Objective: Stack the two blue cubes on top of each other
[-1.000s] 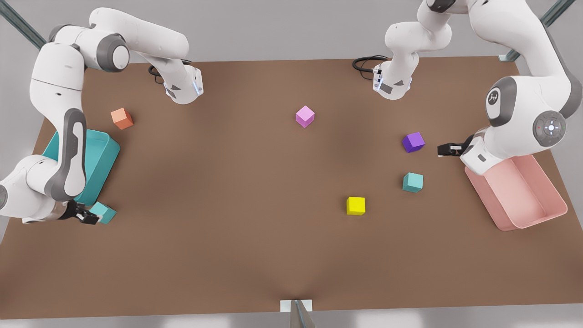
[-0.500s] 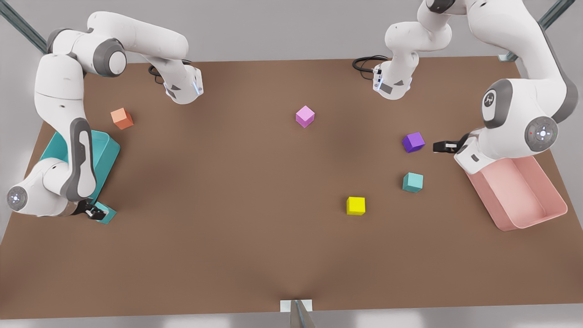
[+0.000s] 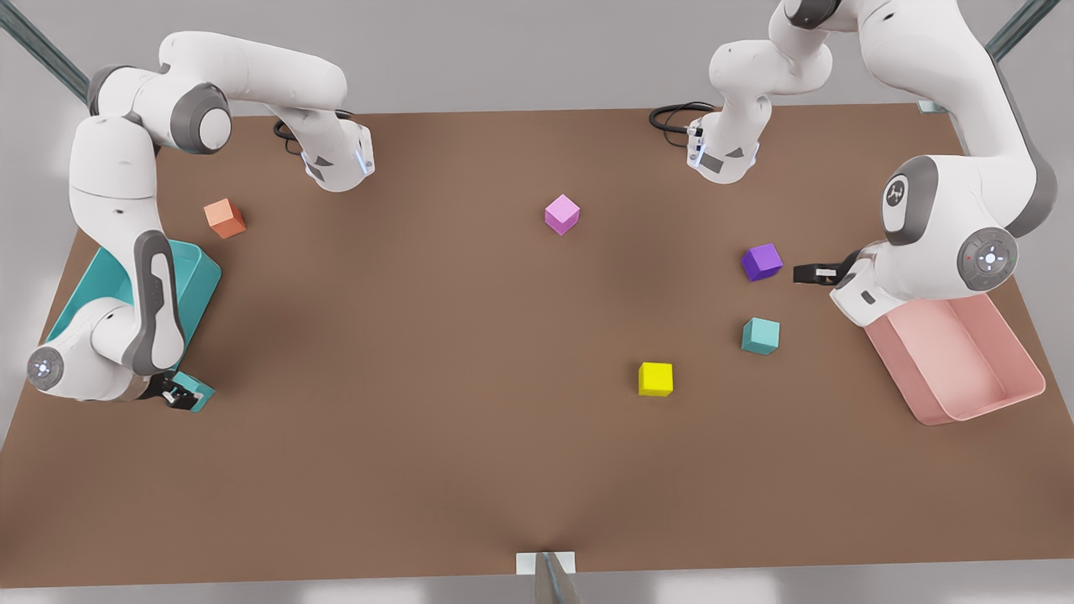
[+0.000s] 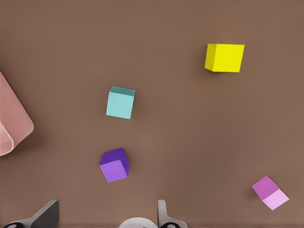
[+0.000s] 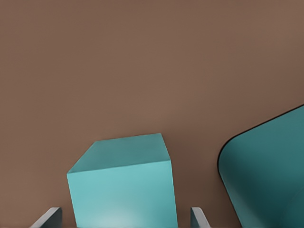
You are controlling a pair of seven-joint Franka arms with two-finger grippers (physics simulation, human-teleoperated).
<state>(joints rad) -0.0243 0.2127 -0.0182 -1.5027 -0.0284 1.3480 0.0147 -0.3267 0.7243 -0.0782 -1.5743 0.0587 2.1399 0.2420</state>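
Two teal cubes [image 3: 760,335] [image 3: 195,392], well apart

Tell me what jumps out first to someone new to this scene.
The right gripper at the front view's left, fingers open either side of a teal cube beside the teal bin. The second teal cube sits far off near the pink bin, where the left gripper hovers by the purple cube.

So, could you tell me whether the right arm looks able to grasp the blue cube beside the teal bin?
Probably yes: the right gripper is open, its fingers either side of the blue cube, nothing between them; the teal bin stands apart.
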